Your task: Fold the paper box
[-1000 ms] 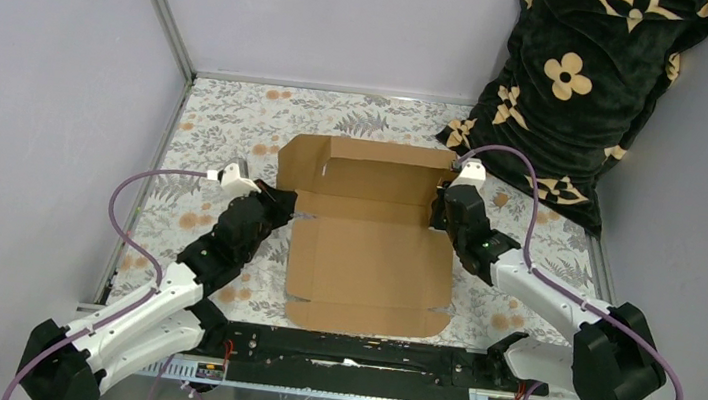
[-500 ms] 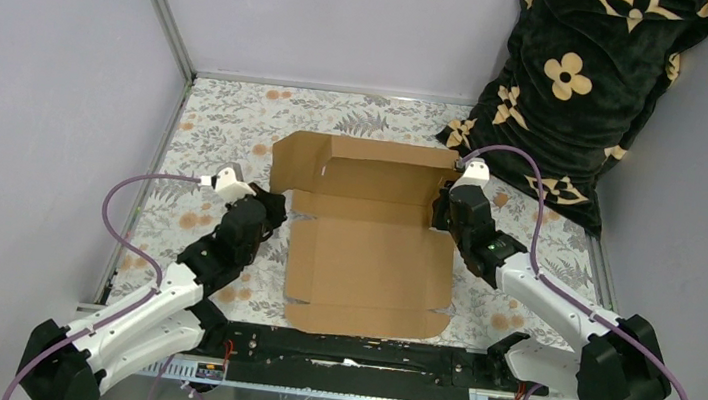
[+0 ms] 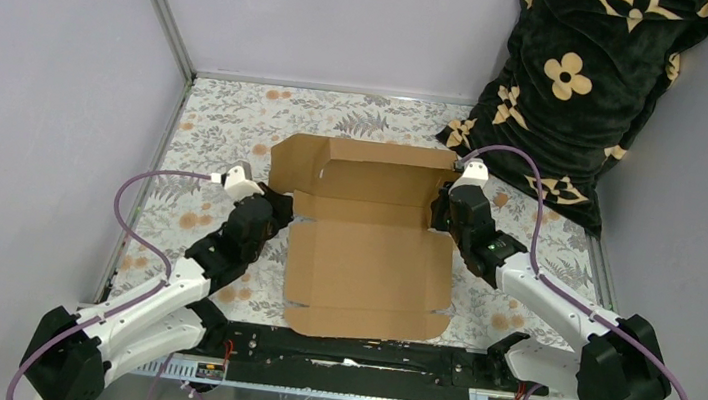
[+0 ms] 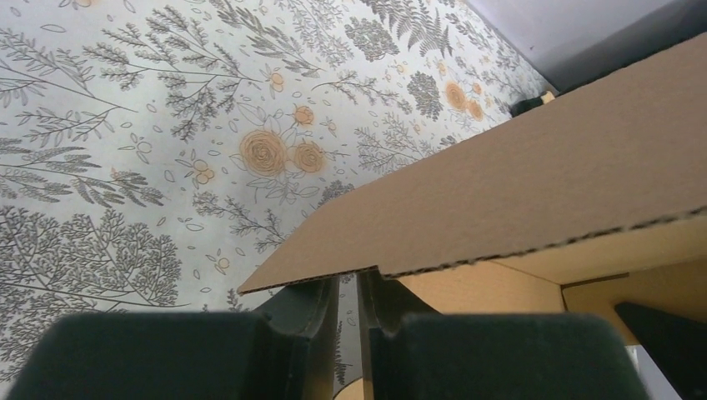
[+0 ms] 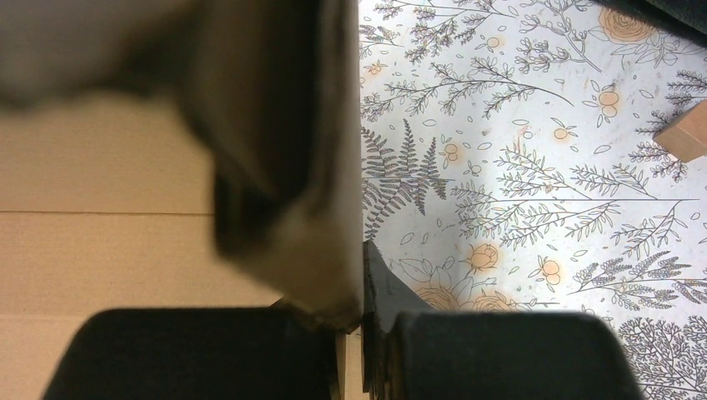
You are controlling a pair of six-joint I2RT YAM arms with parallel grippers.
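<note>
Brown cardboard box (image 3: 368,262) lies opened out mid-table (image 3: 219,114), its far panel tilted up. My right claw (image 3: 442,208) pinches the right side flap. My left claw (image 4: 348,292) sits nearly pressed together at the left flap's edge; I cannot tell if it grips.

A flowery tablecloth (image 3: 229,115) lies spread flat, a black blanket (image 3: 583,95) with tan flowers is heaped at its far right corner, and plain grey walls (image 3: 350,18) stand around.

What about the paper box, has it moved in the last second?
Yes, slightly: the paper box slid toward the black rail in front.
</note>
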